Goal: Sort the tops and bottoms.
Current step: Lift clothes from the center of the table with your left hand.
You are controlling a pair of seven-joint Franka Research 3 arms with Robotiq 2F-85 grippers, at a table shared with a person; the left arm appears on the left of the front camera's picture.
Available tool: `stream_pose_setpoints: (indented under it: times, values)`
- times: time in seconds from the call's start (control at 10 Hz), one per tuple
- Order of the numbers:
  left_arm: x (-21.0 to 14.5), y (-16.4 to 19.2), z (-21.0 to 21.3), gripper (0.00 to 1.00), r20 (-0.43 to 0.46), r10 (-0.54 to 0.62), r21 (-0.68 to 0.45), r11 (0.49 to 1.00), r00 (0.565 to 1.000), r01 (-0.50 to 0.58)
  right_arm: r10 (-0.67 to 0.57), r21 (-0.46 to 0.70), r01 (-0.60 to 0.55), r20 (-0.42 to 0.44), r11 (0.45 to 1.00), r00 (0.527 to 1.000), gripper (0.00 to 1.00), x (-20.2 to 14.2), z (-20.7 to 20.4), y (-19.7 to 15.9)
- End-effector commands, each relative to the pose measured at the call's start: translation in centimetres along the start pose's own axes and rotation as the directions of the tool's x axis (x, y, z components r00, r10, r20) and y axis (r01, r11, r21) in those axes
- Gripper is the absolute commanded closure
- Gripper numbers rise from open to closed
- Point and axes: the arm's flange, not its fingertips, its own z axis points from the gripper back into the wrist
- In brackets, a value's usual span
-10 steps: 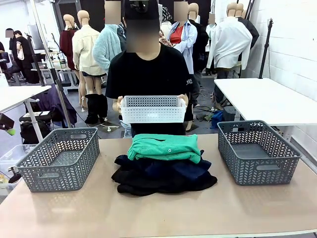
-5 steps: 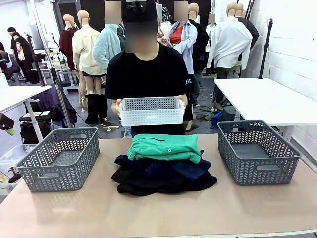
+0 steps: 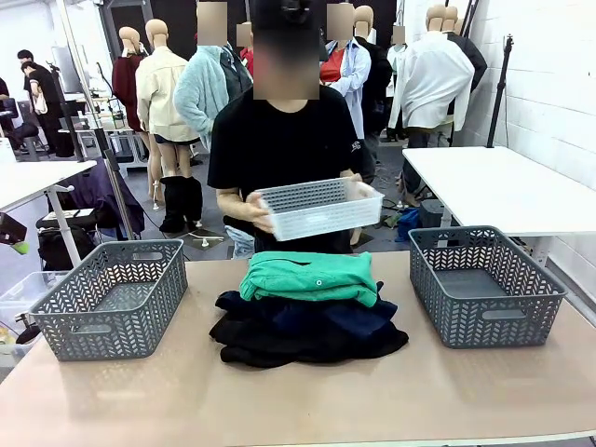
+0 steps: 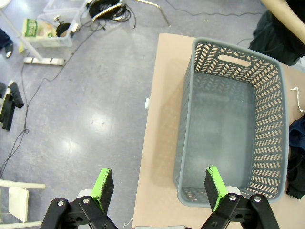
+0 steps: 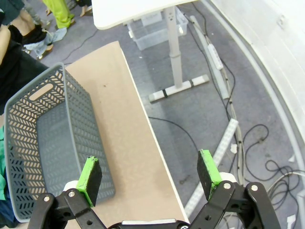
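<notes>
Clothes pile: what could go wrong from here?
1. The green shirt lies folded on the navy shirt and a black garment; one pinch could lift two layers.
2. Navy and black look alike; a top could be sorted wrong.
3. The person holds a white basket just beyond the shirts; a reaching arm might hit it. The left gripper and right gripper are open, off to the sides.

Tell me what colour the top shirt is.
The top shirt is bright green, best seen in the front view.
</notes>
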Motion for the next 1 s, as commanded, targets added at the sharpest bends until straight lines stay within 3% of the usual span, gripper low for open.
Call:
stream_pose_setpoints:
  times: [0.0,0.9]
  values:
    - [-0.22,0.13,-0.01,0.0,0.006,-0.009,0.008,1.0,1.0,0.009,0.005,0.006,-0.005,-0.001,1.0,1.0,0.0,-0.09,-0.03,-0.2]
    - [-0.22,0.13,-0.01,0.0,0.006,-0.009,0.008,1.0,1.0,0.009,0.005,0.006,-0.005,-0.001,1.0,1.0,0.0,-0.09,-0.03,-0.2]
